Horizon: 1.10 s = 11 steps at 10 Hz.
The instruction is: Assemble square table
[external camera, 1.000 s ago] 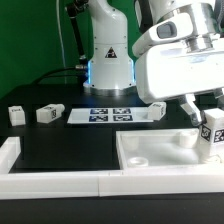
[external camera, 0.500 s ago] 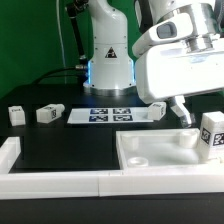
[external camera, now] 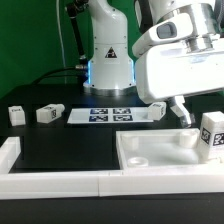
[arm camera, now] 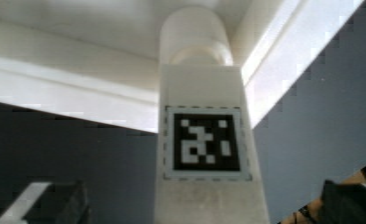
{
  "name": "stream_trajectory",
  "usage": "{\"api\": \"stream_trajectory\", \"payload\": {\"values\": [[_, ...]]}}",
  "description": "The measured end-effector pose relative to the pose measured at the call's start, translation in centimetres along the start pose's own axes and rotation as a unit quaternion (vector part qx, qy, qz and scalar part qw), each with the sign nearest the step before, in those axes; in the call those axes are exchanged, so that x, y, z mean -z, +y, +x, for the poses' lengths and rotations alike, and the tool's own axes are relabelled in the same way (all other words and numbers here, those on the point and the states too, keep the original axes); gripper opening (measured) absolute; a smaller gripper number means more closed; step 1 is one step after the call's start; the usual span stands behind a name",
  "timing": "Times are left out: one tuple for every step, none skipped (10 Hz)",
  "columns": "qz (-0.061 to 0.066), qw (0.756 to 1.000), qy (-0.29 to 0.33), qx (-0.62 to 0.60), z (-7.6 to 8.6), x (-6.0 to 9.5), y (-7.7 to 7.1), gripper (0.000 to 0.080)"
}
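Note:
The white tray-like table top (external camera: 150, 137) lies at the exterior view's lower right. One white leg (external camera: 212, 135) with a tag stands upright at its right end. In the wrist view this leg (arm camera: 206, 110) rises between my gripper (arm camera: 194, 205), whose fingers (arm camera: 38, 202) sit wide apart, with gaps on both sides of the leg. In the exterior view my gripper (external camera: 192, 116) hangs just left of the leg and above the tray. Three more legs lie on the table: two at the left (external camera: 15, 113) (external camera: 49, 114) and one behind the tray (external camera: 158, 110).
The marker board (external camera: 105, 115) lies in front of the robot base (external camera: 108, 60). White border bars run along the front edge (external camera: 60, 182) and the left side (external camera: 8, 152). A green backdrop stands behind.
Since one second ago my finger has drawn away from the leg toward the exterior view's left, and the leg has shifted slightly. Nothing has changed in the last half second.

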<state>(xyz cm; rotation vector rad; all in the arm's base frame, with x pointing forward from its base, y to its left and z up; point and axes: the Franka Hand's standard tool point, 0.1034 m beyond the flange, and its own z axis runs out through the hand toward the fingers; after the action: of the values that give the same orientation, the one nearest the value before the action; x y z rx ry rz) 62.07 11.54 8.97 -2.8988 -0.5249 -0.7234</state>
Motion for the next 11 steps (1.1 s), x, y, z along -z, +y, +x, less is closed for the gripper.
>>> {"api": "stream_trajectory", "payload": {"values": [[0.006,1.000,-0.019,-0.004,0.5,0.3,-0.1,0.0649],[0.008,1.000,-0.027,-0.004,1.2,0.5,0.0,0.0649],[0.007,1.000,-0.030,-0.006,1.2,0.2,0.3,0.0649],[0.021,0.998,-0.066,-0.010,0.7,0.0,-0.1,0.0649],[0.037,0.993,-0.108,-0.015,1.0,0.1,-0.5,0.0649],[0.045,0.990,-0.132,-0.021,1.5,0.2,-0.8,0.0649],[0.053,0.987,-0.151,-0.022,1.3,0.2,-1.4,0.0649],[0.069,0.977,-0.199,-0.025,0.7,0.5,-2.0,0.0649],[0.077,0.973,-0.218,-0.026,1.0,0.6,-2.2,0.0649],[0.077,0.973,-0.218,-0.025,1.1,0.5,-1.8,0.0649],[0.077,0.969,-0.231,-0.025,1.0,0.5,-0.6,0.0649]]}}
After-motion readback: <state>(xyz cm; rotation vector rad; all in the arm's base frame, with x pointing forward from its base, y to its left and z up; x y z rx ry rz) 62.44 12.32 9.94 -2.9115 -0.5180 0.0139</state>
